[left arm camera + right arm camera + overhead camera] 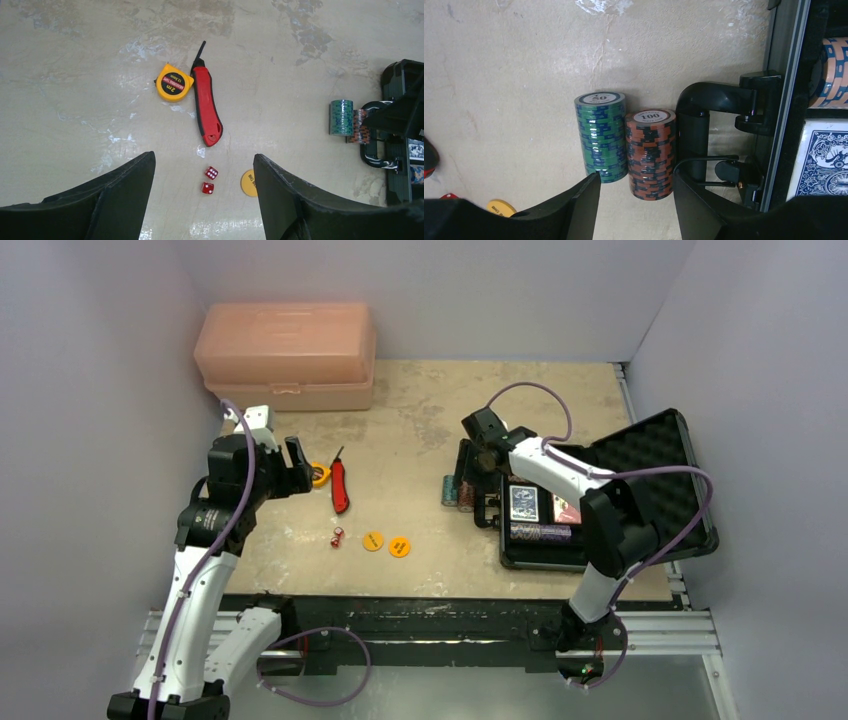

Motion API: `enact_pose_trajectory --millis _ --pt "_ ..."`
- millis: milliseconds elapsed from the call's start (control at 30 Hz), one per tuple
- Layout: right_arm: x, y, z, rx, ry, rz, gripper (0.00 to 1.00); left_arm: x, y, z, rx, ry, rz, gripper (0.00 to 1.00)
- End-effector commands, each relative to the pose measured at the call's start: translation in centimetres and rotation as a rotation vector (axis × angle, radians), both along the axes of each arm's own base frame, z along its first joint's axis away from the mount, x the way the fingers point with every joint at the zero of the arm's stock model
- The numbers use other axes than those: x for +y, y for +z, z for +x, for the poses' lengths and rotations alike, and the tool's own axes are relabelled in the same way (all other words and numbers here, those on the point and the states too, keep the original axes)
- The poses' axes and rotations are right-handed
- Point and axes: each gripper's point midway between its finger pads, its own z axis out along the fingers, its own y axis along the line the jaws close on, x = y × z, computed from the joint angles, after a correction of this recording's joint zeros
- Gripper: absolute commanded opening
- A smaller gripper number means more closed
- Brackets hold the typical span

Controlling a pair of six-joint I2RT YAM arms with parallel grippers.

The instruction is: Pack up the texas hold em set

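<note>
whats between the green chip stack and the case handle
The orange chip stack, marked 100, stands between the green chip stack and the case handle. It shows clearest in the right wrist view.

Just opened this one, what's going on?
The right gripper hangs open over the green chip stack and orange chip stack beside the handle of the black case. It lies open, with a blue deck and more chips inside. The left gripper hovers open; red dice and orange discs lie loose.

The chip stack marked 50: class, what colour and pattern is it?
The 50 stack is green with dark blue edge stripes, best seen from the right wrist.
</note>
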Motion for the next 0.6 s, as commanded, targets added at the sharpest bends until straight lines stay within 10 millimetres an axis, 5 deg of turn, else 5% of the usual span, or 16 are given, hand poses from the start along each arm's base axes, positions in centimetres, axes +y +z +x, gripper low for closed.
enact_pose_trajectory --millis 0,567 --pt "-0.1 0.6 0.8 -0.032 -0.016 -0.026 0.58 -0.3 0.7 0.1 -0.024 -0.005 -0.013 0.71" --pt "-0.3 -1.7 1.2 0.001 -0.009 -0.073 0.53 -0.3 0.7 -0.1 -0.024 -0.007 -0.007 0.70"
